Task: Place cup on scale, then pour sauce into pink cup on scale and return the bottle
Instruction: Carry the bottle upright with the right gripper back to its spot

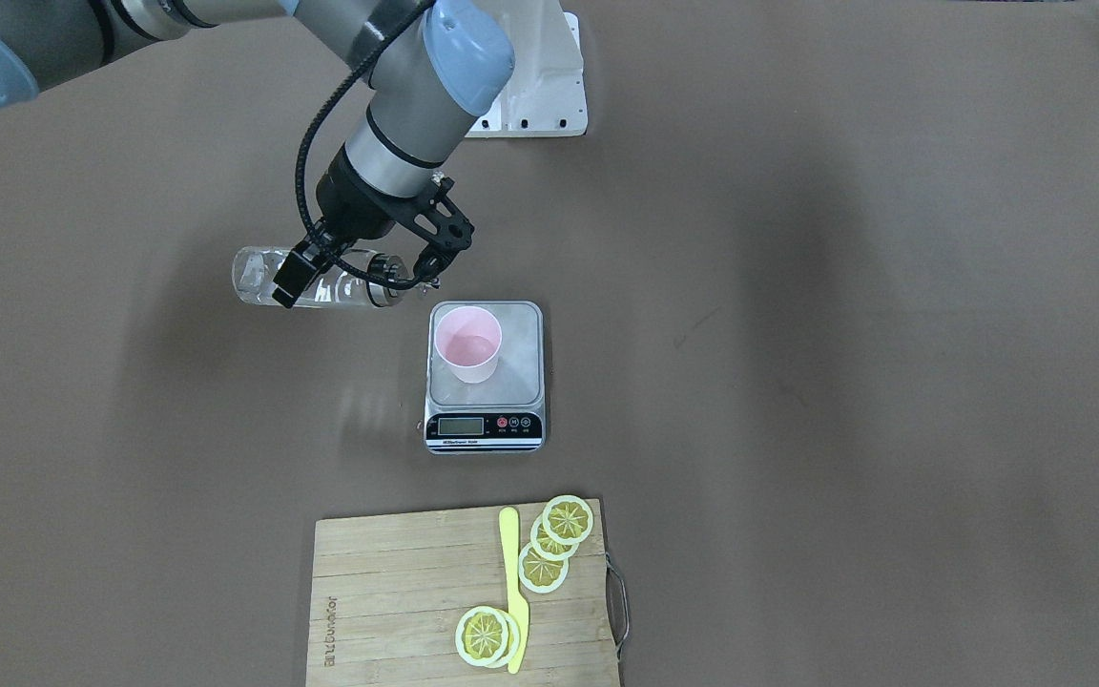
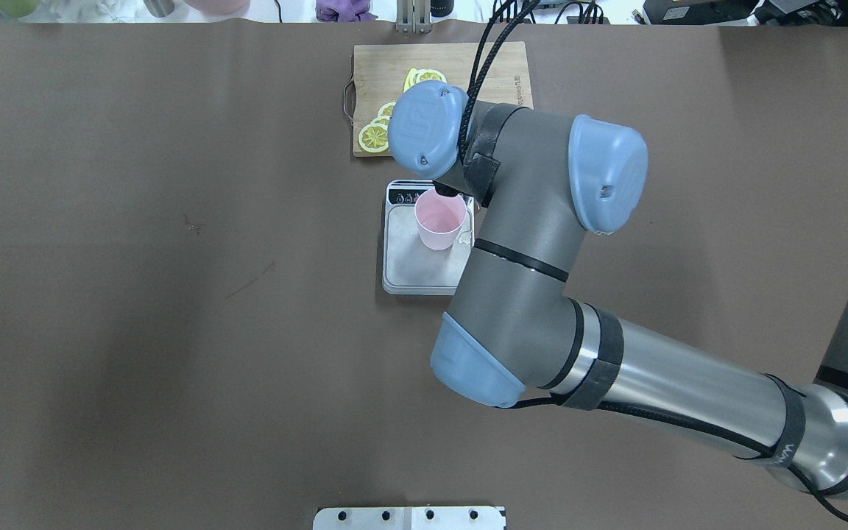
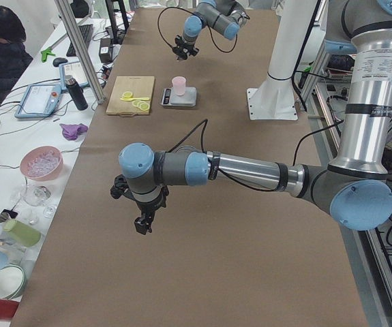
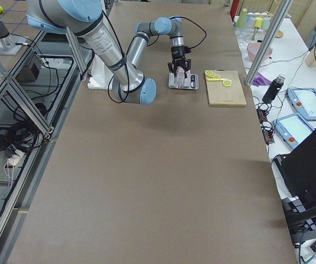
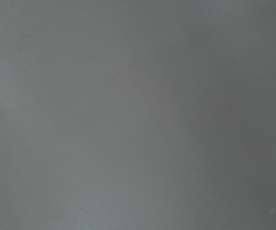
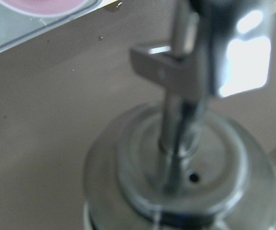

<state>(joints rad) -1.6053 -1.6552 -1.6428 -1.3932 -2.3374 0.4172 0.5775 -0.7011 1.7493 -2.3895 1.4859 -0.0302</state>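
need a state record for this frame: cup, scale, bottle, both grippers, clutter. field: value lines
cup: upright on the scale, off-centre on its platform
scale: display faces the cutting board
bottle: held in the air, roughly horizontal, spout toward the cup, tip short of the rim in the front view
right gripper: shut on the bottle's body
left gripper: above bare table, far from the scale; open or shut cannot be told
cutting board: holds lemon slices and a yellow knife
stage: cup placed; bottle not yet returned
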